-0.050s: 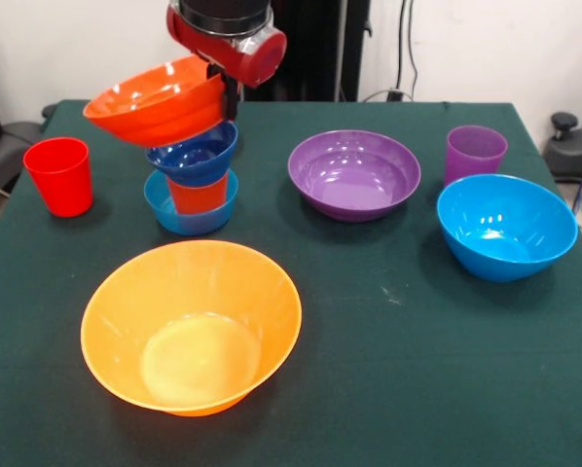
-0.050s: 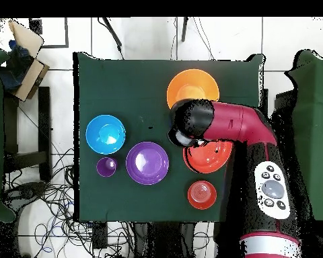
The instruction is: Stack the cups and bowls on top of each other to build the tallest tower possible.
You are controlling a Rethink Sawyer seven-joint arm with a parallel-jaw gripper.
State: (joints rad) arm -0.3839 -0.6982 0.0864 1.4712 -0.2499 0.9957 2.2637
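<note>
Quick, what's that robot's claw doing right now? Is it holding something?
Gripper: closed on the rim of the red-orange bowl, held tilted above the small stack.

Bright, even light; soft shadows

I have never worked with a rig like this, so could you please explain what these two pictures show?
It is one moment seen by two cameras: one looks across the table, the other straight down. The red and black machine is a robot arm; its claw is closed on the rim of a bowl. Under its head hangs that bowl, tilted and red-orange, over a small stack: a dark blue bowl on an orange-red cup standing in a small light blue bowl. On the green table also lie a big yellow-orange bowl, a purple bowl, a larger light blue bowl, a red cup and a purple cup.
</note>
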